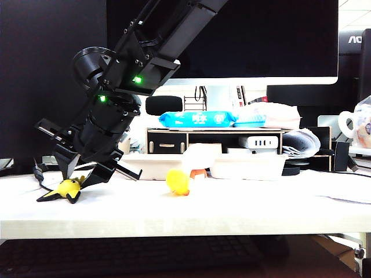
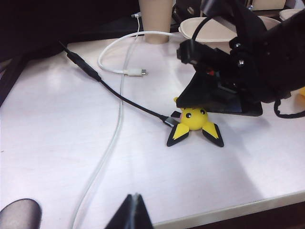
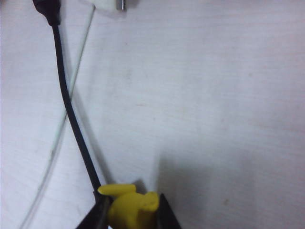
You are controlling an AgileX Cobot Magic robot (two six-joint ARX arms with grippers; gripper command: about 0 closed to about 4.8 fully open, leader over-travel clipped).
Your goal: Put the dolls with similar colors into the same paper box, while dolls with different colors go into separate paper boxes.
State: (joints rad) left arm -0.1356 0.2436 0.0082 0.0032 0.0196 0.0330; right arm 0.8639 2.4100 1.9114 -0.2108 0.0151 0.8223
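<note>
The flat yellow doll with black tips lies on the white table at the left. My right gripper has reached across and come down onto it. In the right wrist view both fingers press the doll's sides, so the right gripper is shut on it. The left wrist view shows the same doll under that gripper. My left gripper hangs shut and empty near the table's front edge. A rounded yellow-orange doll stands mid-table, with a white and orange doll behind it. Two paper boxes sit further back.
A black cable runs right up to the gripped doll, and a white cable loops beside it. A beige paper cup stands behind. A black drawer shelf with a blue wipes pack is at the back.
</note>
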